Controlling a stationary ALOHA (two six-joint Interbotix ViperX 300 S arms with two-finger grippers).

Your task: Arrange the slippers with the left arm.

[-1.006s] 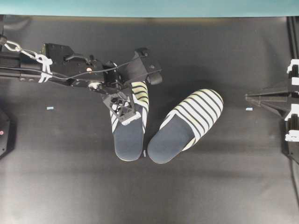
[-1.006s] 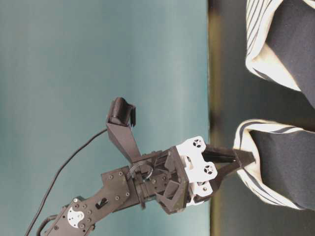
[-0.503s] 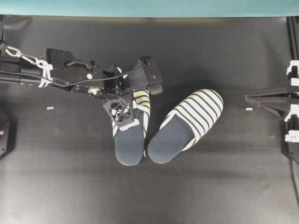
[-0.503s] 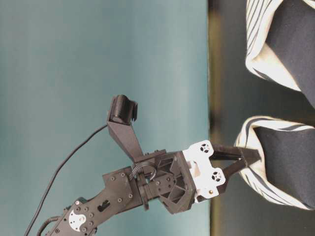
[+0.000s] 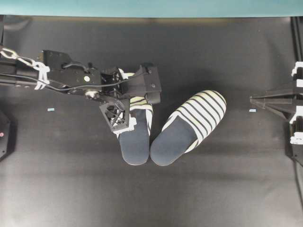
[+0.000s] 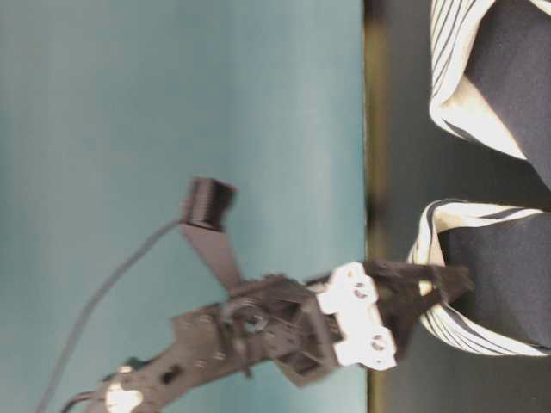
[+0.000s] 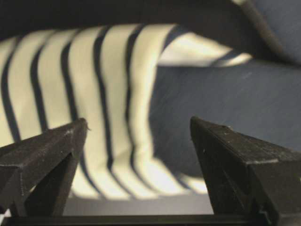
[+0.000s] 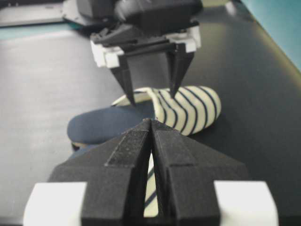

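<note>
Worktop: dark, fills the frame below a teal strip along the top edge.
Left arm: reaches in from the left edge toward the centre.
Slippers: left slipper toe-up at centre; right slipper tilted just beside it, heels touching.
Left gripper: fingers apart, straddling the left slipper's striped toe-cover edge.
Right gripper: right edge, well apart from the slippers, fingers together.
</note>
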